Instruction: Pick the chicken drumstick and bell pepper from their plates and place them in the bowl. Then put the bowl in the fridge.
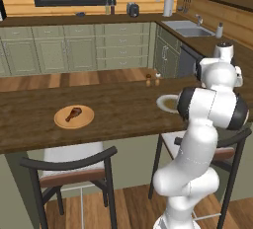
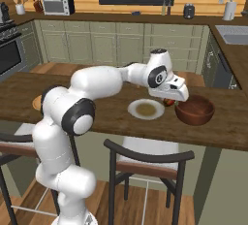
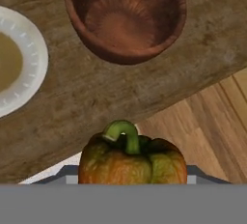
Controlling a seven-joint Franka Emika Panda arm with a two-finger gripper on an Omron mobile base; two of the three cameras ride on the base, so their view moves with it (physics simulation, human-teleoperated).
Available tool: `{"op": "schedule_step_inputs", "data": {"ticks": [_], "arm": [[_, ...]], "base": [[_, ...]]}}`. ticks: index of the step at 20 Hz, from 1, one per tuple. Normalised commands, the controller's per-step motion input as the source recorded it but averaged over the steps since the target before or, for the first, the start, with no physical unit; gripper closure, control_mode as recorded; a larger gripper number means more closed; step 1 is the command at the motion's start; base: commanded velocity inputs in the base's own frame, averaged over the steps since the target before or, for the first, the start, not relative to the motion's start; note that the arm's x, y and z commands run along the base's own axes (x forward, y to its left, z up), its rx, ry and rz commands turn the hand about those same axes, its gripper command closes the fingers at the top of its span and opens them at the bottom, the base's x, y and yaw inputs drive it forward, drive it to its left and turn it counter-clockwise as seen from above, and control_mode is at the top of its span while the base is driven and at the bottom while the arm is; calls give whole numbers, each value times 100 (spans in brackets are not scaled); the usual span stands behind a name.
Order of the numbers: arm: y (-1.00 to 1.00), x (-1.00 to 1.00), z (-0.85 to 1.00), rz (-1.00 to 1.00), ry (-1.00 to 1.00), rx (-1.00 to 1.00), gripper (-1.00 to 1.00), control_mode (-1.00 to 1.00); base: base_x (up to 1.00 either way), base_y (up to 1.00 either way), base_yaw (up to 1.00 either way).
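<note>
A dark reddish-brown, ring-grained bowl (image 3: 126,18) is seen on a dark brown wood-grain counter (image 3: 87,102). The bell pepper (image 3: 132,159) is mottled orange and green with a green stem. A brown drumstick (image 1: 73,114) is shown on a tan plate (image 1: 86,119); the other plate (image 3: 34,80) is white-rimmed with a brownish centre.

Lying open between pale-rimmed plate (image 3: 19,68) and bowl (image 3: 126,18), a strip of bare bench (image 3: 72,102); standing clear, the bowl's empty mouth; crowding the pincer's own front, the bell pepper (image 3: 131,158).
</note>
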Motion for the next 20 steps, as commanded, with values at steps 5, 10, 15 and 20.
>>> {"op": "schedule_step_inputs", "data": {"ticks": [5, 10, 15, 20], "arm": [[-42, 37, -5, -1, 1, 9, 100, -100], [-46, 45, -22, 0, 0, 5, 100, -100], [-14, 63, -44, 0, 0, 3, 100, -100], [-26, 54, -22, 0, 0, 0, 100, -100]], "base": [[0, 0, 0], [0, 0, 0], [0, 0, 0], [0, 0, 0]]}}
